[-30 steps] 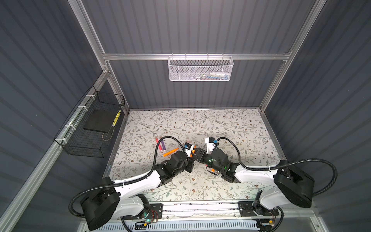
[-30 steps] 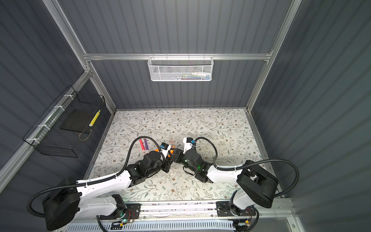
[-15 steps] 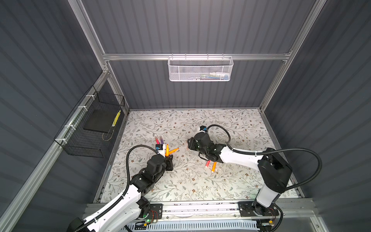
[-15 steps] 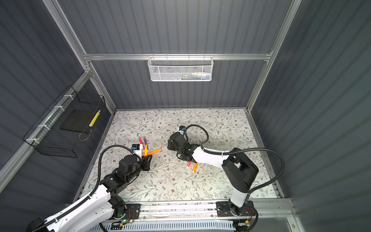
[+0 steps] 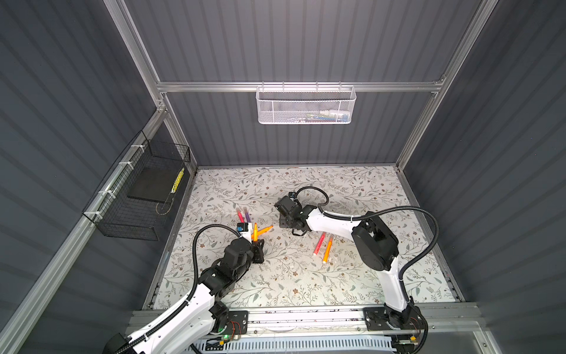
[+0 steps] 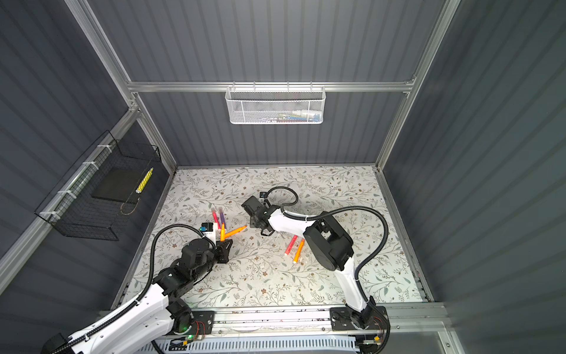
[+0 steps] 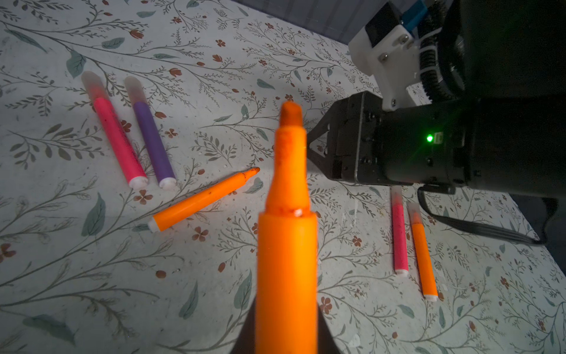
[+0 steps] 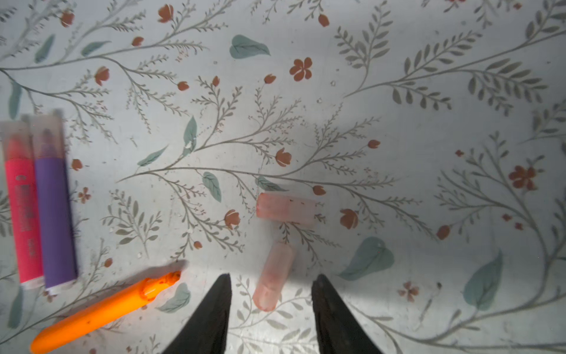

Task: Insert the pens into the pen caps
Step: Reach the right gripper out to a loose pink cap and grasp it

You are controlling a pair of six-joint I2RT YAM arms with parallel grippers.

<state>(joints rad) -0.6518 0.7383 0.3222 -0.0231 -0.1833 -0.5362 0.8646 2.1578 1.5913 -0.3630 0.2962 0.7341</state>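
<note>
Floral-patterned table (image 5: 306, 190) covers the floor of a grey-walled booth. Low over it hangs the right gripper (image 8: 272, 286), its two dark jaws parted. The near cap (image 8: 273, 269), a pale pink translucent tube, lies lengthwise in the gap with bare table on either side of it, so nothing is gripped. Just past its end the far cap (image 8: 286, 209) lies crosswise, close but not touching. Across from it the left gripper (image 5: 256, 245) is clamped tight on the barrel of the held orange pen (image 7: 288, 245), which stands up out of the jaws with its felt tip bare. Just beside that gripper the loose orange pen (image 5: 265, 230) lies flat and uncapped, its tip toward the right gripper. Beyond the left gripper, toward the back wall, the pink pen (image 7: 118, 138) and the purple pen (image 7: 151, 135) lie side by side, each wearing a cap. Near the right arm's forearm another pair lies parallel and capped — the second pink pen (image 5: 318, 244) and the third orange pen (image 5: 327, 249). Farther out, a white mesh basket (image 5: 306, 105) hangs on the back rail and a black wire basket (image 5: 137, 202) on the left wall.
</note>
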